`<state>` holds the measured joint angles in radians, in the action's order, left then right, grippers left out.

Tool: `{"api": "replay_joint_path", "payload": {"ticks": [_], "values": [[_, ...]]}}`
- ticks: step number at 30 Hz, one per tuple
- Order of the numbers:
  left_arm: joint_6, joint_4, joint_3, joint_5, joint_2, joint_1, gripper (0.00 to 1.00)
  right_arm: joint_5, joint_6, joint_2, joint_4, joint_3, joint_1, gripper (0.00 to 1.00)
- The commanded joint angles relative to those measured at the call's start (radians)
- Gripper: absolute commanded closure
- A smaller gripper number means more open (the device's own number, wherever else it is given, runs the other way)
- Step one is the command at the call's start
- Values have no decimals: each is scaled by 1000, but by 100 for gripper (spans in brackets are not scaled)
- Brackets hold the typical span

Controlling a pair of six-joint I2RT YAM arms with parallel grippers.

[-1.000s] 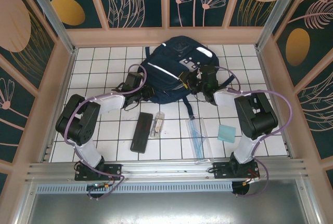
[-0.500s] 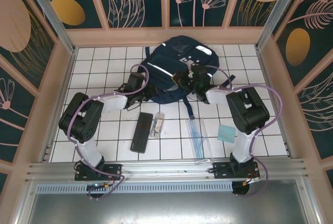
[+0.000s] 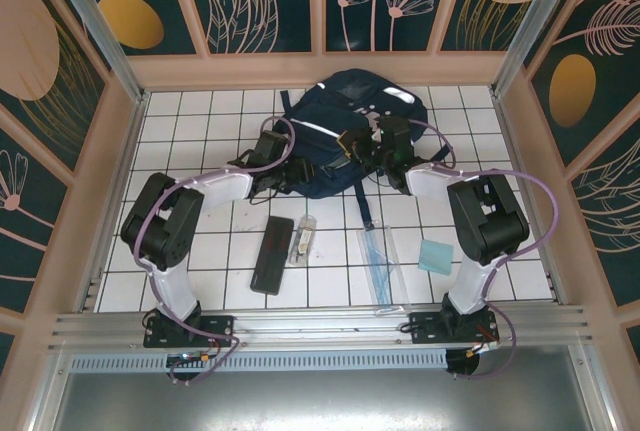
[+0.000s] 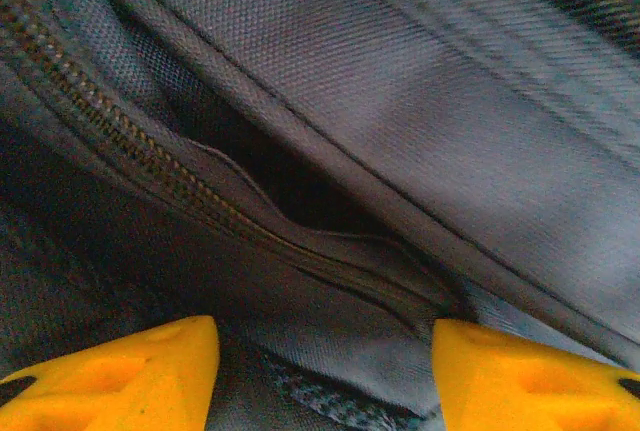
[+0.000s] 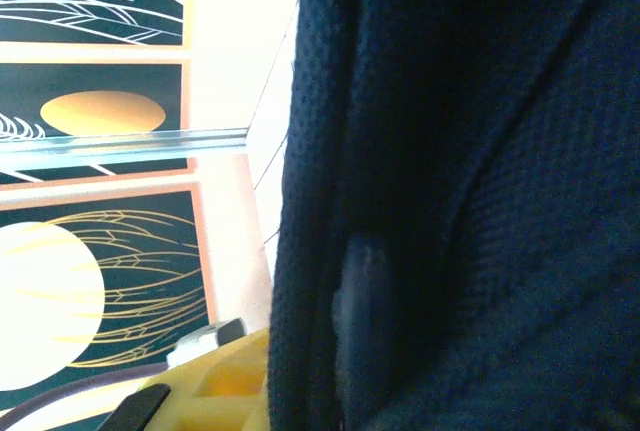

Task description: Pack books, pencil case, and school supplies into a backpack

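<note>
Backpack point(image 3: 330, 116), navy: far centre of tiled surface point(image 3: 200, 121).
Left gripper point(image 4: 320, 351): spread, at the backpack's zipper point(image 4: 150, 156).
Right gripper point(image 3: 352, 146): pinching a backpack fold, one finger hidden.
Pencil case point(image 3: 272, 254), clear tube point(image 3: 304, 239), ruler set point(image 3: 378, 259), teal pad point(image 3: 436, 256): on the surface, nearer than the backpack.
</note>
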<state>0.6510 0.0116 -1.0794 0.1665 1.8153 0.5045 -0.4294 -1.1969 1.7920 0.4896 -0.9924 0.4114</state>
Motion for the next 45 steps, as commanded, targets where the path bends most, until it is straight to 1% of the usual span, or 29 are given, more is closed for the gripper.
{"api": "replay_joint_path", "payload": {"ticks": [1, 3, 5, 9, 13, 16, 18, 20, 27, 32, 36, 38, 40, 42, 43, 44, 45], "values": [[-13, 116, -35, -22, -155, 9, 39, 35, -15, -21, 134, -48, 1, 100], [-12, 127, -27, -25, -201, 25, 41, 54, -9, -10, 119, -65, 5, 100], [-14, 140, -30, -13, -211, 47, 42, 58, -1, -2, 110, -80, 9, 100], [-33, 131, -40, -16, -182, 97, 48, 52, -6, 9, 109, -91, 16, 100], [-43, 109, -65, -25, -134, 127, 53, 52, -12, 8, 113, -83, 20, 100], [-50, 112, -87, -77, -107, 147, 54, 53, -17, 5, 120, -80, 20, 100], [-44, 106, -96, -105, -61, 152, 50, 50, -20, 4, 126, -81, 20, 100], [-32, 83, -107, -104, -40, 152, 47, 49, -20, 3, 125, -84, 24, 100], [-16, 80, -181, -172, 66, 156, 47, 42, -30, 5, 145, -76, 30, 100], [-15, 105, -221, -193, 85, 156, 61, 33, -27, 13, 143, -68, 32, 100], [-43, 161, -275, -226, 84, 156, 63, 28, -24, 23, 151, -67, 32, 100], [-52, 181, -299, -225, 83, 156, 64, 22, -16, 28, 143, -74, 32, 100], [-64, 204, -321, -216, 78, 156, 74, 21, 2, 29, 119, -81, 32, 100], [-81, 239, -345, -195, 71, 154, 77, 27, 29, 24, 90, -86, 32, 100], [-89, 255, -355, -187, 68, 155, 76, 34, 41, 21, 75, -88, 33, 100], [-99, 275, -368, -181, 69, 155, 74, 39, 54, 17, 62, -88, 32, 100], [-108, 298, -382, -176, 73, 154, 68, 43, 63, 14, 55, -87, 32, 100]]}}
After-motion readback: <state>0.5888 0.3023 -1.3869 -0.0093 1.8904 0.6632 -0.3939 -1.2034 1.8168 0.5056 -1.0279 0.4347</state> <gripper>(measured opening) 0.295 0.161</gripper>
